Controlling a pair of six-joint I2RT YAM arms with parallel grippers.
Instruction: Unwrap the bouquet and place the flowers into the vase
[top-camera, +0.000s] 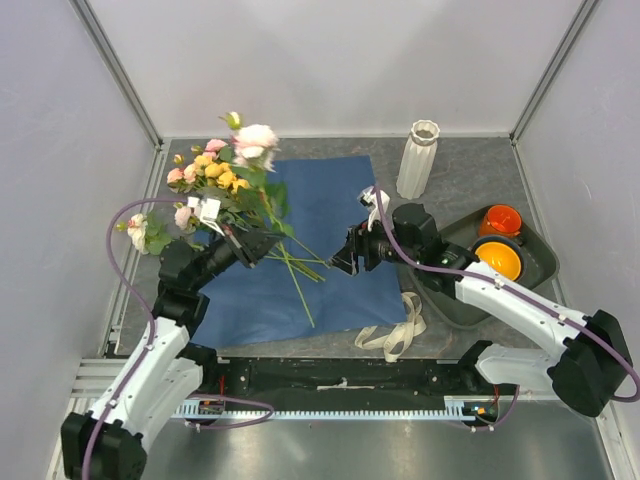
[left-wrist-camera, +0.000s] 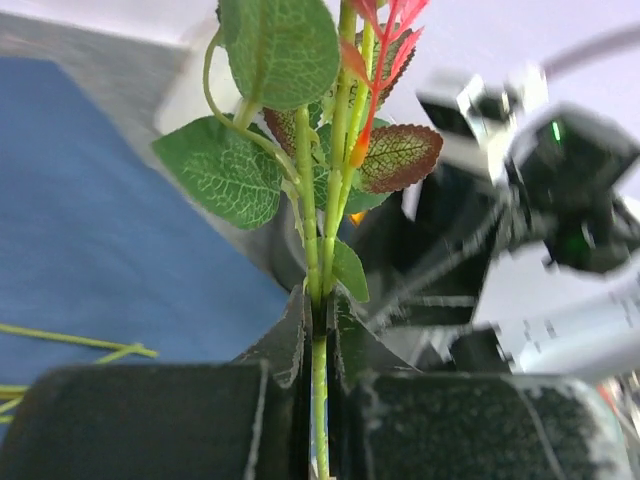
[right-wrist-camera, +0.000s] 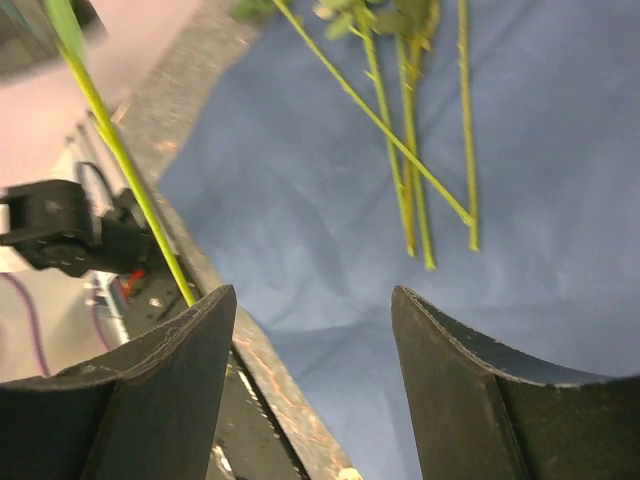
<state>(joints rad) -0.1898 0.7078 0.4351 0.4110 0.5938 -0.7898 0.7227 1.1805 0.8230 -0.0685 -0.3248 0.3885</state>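
Observation:
The bouquet lies unwrapped: its blue paper sheet (top-camera: 320, 250) is spread flat, and the flowers (top-camera: 225, 175), with pink, cream and yellow heads, lie at its far left corner. Their stems (right-wrist-camera: 410, 170) stretch across the paper. My left gripper (top-camera: 262, 245) (left-wrist-camera: 320, 320) is shut on one green leafy stem (left-wrist-camera: 320, 200), which runs up between its fingers. My right gripper (top-camera: 345, 262) (right-wrist-camera: 312, 295) hovers open over the paper's middle, with nothing between its fingers; a raised stem (right-wrist-camera: 120, 160) passes to its left. The white ribbed vase (top-camera: 418, 160) stands upright at the back right.
The cream ribbon (top-camera: 400, 330) lies loose at the paper's near right corner. A dark grey tray (top-camera: 540, 255) with orange cups (top-camera: 499, 220) sits on the right, close behind my right arm. Grey walls close in the table on both sides.

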